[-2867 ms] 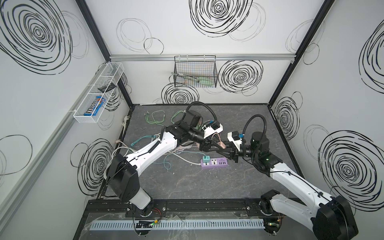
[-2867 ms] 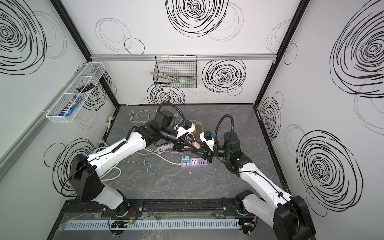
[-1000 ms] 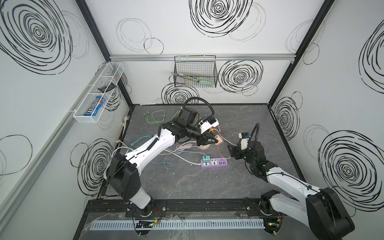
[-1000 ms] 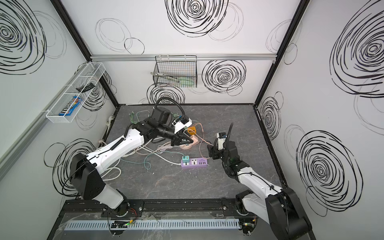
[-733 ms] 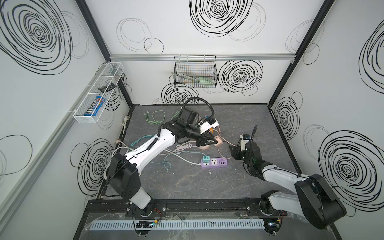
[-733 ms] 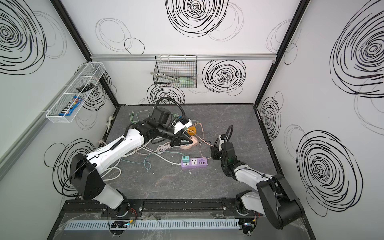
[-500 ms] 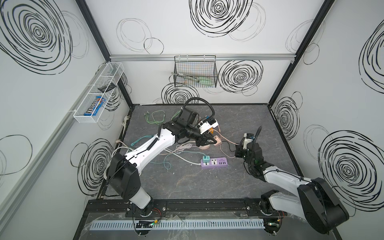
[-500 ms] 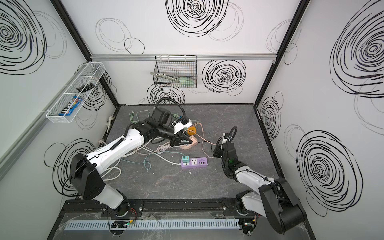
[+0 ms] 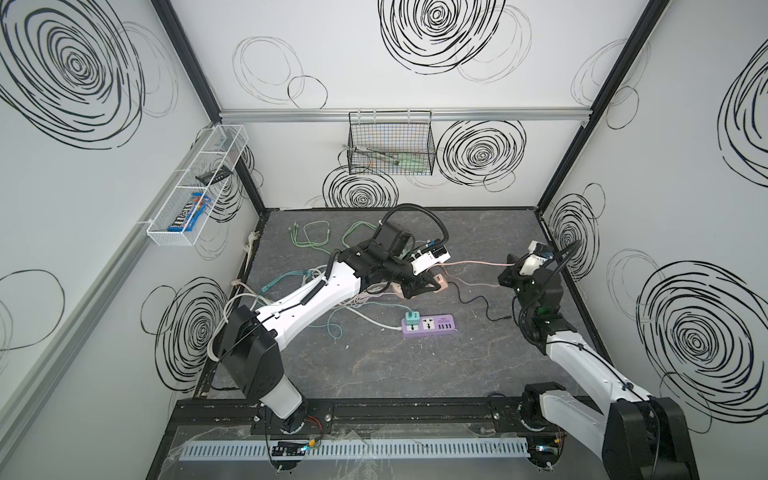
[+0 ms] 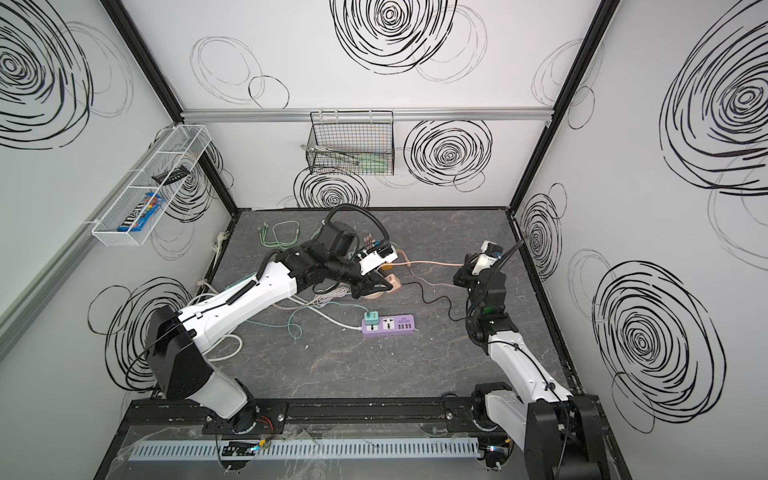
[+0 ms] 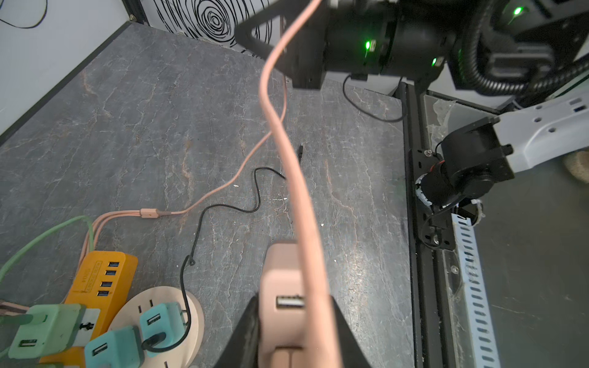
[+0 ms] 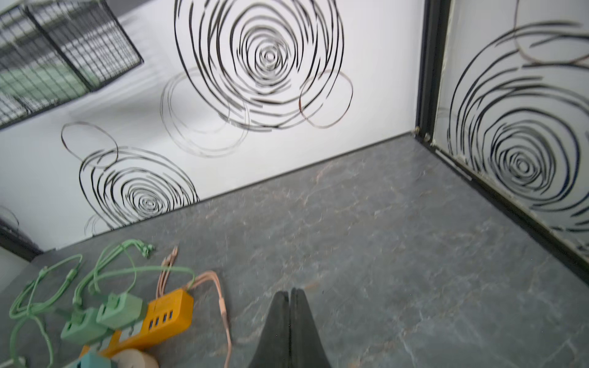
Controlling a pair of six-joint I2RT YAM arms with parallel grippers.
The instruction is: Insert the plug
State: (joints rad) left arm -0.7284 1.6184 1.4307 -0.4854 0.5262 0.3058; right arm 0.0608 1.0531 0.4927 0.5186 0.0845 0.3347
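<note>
1. Above the table (image 9: 374,365), near its middle, the left gripper (image 11: 290,318) clamps the pink USB charger (image 11: 280,270) between both fingers (image 11: 247,331). The charger's USB port (image 11: 290,301) is empty.
2. The pink cable (image 11: 287,153) lies across the charger, just beside the port, and rises toward the right gripper (image 9: 505,274).
3. The right gripper's fingers (image 12: 277,318) are pressed together. In both top views the cable reaches them, but a grip on it cannot be confirmed.

Pink charger (image 11: 282,306) cropped by the frame edge in the left wrist view, pink cable (image 11: 280,133) carried out of frame at its far end, right wrist view blurred in places, right gripper (image 12: 290,294) cropped at its base, cable end seemingly hidden between its pressed fingers (image 12: 277,325).
</note>
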